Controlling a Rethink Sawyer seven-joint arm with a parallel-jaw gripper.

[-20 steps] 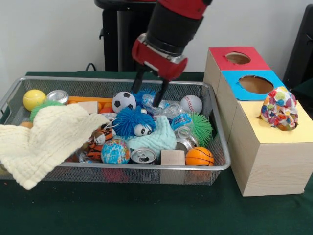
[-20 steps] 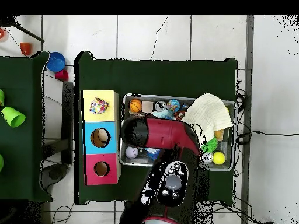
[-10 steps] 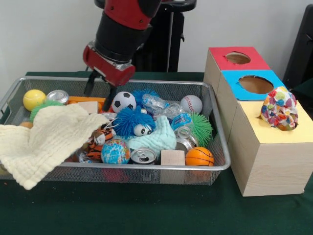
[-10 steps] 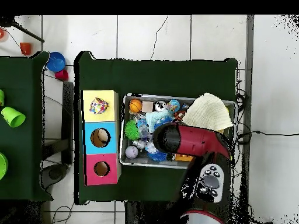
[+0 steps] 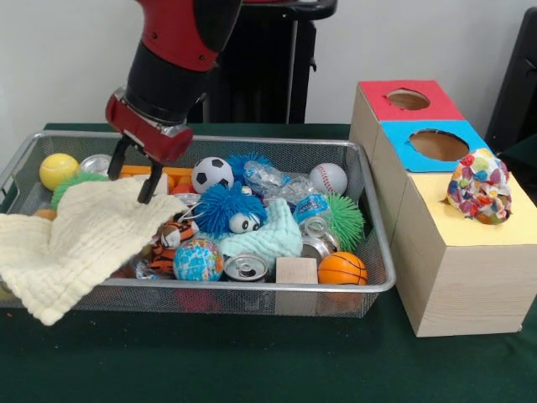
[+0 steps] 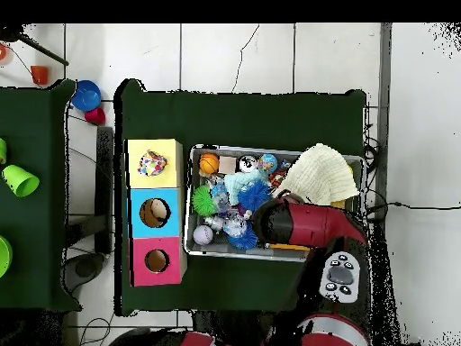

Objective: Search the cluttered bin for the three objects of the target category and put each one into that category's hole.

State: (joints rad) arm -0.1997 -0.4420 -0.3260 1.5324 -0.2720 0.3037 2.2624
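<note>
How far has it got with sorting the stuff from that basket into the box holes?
One multicoloured ball sits on the yellow hole, so that one piece looks dealt with. Right now the gripper is open and empty, hanging over the cream cloth at one end of the wire bin. The red hole and the blue hole look empty, and the bin is full of balls, cans and toys.

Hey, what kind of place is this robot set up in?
Probably a robotics lab: a red and black robot arm works over a wire mesh bin of toys on a green-covered table, beside a wooden sorting box with coloured tops.
</note>
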